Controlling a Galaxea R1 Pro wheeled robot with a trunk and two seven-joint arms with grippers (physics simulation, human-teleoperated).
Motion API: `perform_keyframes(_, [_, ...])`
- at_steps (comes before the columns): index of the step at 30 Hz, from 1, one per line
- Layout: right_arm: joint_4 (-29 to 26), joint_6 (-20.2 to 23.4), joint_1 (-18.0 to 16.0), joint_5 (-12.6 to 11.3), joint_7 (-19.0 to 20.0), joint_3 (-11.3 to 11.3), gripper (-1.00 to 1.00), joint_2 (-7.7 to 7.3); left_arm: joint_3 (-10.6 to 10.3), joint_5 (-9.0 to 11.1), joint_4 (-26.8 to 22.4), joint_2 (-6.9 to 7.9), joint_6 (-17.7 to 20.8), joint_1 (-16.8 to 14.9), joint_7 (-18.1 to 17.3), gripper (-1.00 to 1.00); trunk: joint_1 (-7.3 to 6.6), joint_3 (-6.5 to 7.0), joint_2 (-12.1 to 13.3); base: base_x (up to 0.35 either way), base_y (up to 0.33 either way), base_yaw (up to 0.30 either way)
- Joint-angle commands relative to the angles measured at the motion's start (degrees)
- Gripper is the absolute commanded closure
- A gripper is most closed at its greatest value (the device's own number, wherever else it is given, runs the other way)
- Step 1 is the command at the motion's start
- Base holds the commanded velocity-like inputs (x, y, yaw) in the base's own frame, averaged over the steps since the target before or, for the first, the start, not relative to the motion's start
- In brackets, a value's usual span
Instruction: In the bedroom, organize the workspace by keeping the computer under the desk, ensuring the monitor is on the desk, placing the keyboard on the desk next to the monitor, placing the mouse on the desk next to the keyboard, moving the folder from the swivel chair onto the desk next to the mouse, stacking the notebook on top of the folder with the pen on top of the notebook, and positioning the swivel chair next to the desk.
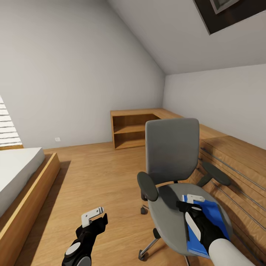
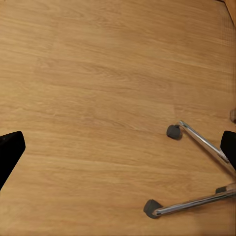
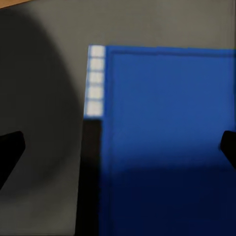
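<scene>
Covering much of the folder (image 1: 211, 218) on the chair (image 1: 173, 184) seat, the right gripper (image 1: 194, 198) hovers just above it, fingers spread wide and holding nothing. Left gripper (image 1: 92, 215), also spread and empty, hangs over the wood floor (image 1: 103, 173) beside the chair's chrome base.

Swivel chair (image 1: 171, 147) is grey w/ black armrests & shiny silver legs. Folder (image 1: 214, 214) is bright blue, dark edge. Floor (image 1: 99, 177) is light brown wood w/ grain lines. Walls (image 1: 74, 74) pale grey.
</scene>
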Motion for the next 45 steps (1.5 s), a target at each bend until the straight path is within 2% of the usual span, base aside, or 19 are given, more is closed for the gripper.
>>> perform_keyframes(1, [-0.15,0.28,0.03,-0.89,-0.54,0.4,-1.0,-0.12,-0.12,0.3,-0.09,0.05,0.21,-0.07,0.42,-1.0,-0.23,0.12,0.39,0.0,0.0,0.0])
perform_keyframes(20, [-3.11,0.62,0.2,-1.05,-0.59,0.39,-1.0,-0.12,-0.14,0.4,-0.09,0.05,0.21,-0.06,0.42,-1.0,-4.4,3.53,8.01,0.0,0.0,0.0])
perform_keyframes(26, [-9.37,2.07,1.27,-1.11,-0.63,0.39,-1.0,-0.11,-0.15,0.4,-0.09,0.05,0.26,-0.07,0.39,-1.0,-5.72,4.6,10.42,0.0,0.0,0.0])
perform_keyframes(27, [-12.4,3.9,2.45,-1.23,-0.67,0.39,-1.0,-0.06,-0.15,0.4,-0.08,0.05,0.28,-0.07,0.41,-1.0,-5.94,4.78,10.82,0.0,0.0,0.0])
perform_keyframes(31, [-16.72,6.19,4.03,-2.21,-0.7,0.34,-1.0,0.05,-0.15,0.4,-0.05,0.05,0.26,-0.06,0.4,-1.0,-6.82,5.5,12.42,0.0,0.0,0.0])
perform_keyframes(45, [-20.45,7.12,5.25,-4.84,-0.63,0.31,-1.0,0.1,-0.15,0.35,-0.09,0.13,0.04,-0.06,0.4,-1.0,-6.82,5.5,12.42,0.0,0.0,0.0])
